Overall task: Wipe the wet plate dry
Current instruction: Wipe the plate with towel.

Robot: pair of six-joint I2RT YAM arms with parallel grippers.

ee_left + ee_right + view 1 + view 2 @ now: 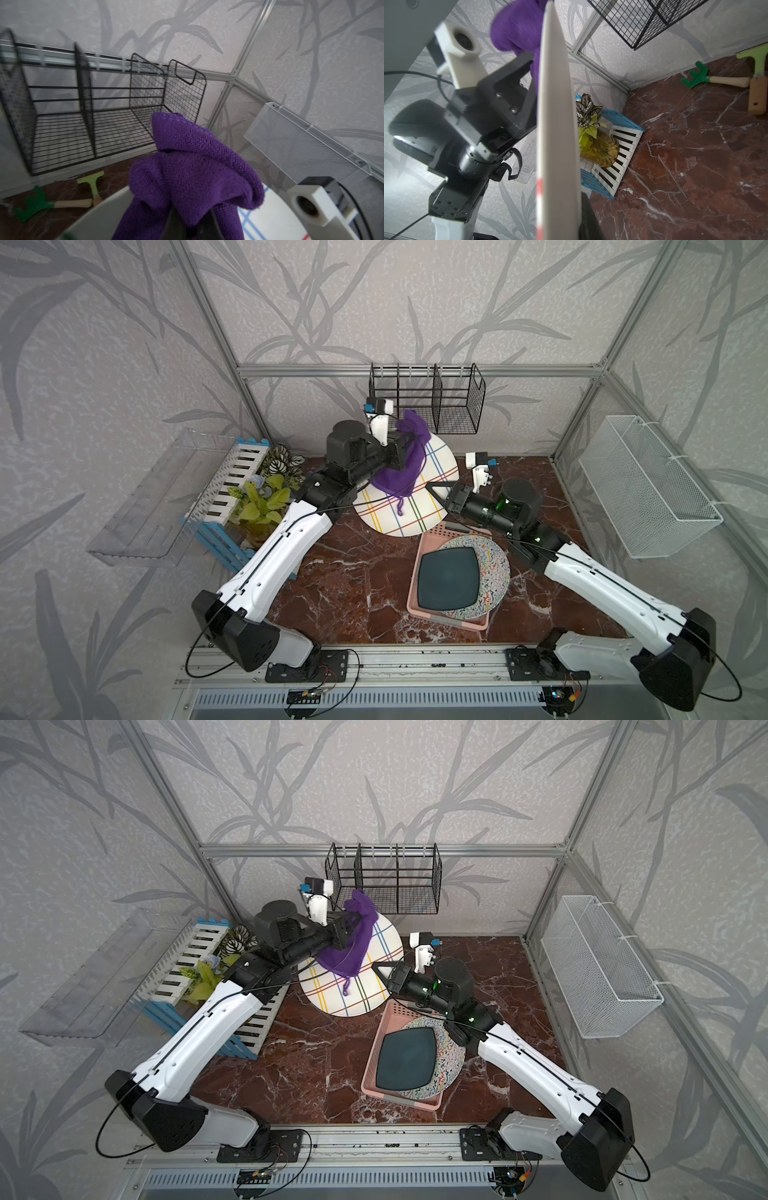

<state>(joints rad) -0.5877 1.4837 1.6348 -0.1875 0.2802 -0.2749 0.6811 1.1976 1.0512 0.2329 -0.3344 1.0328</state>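
Two grippers, both clamped. Left gripper jaws closed on purple cloth, which drapes from them onto striped plate. Right gripper jaws pinch plate's rim; plate tilted, off table.

left gripper clamped, reaching forward | right gripper clamped, pointing left

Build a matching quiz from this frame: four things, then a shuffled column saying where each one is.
1. purple cloth
2. striped plate
3. dark square plate
4. green rake

A. in the pink tray
B. lying on the table by the wall
C. held in the left gripper, draped over a plate
D. tilted, gripped at its rim by the right gripper

Pairs: 1-C, 2-D, 3-A, 4-B
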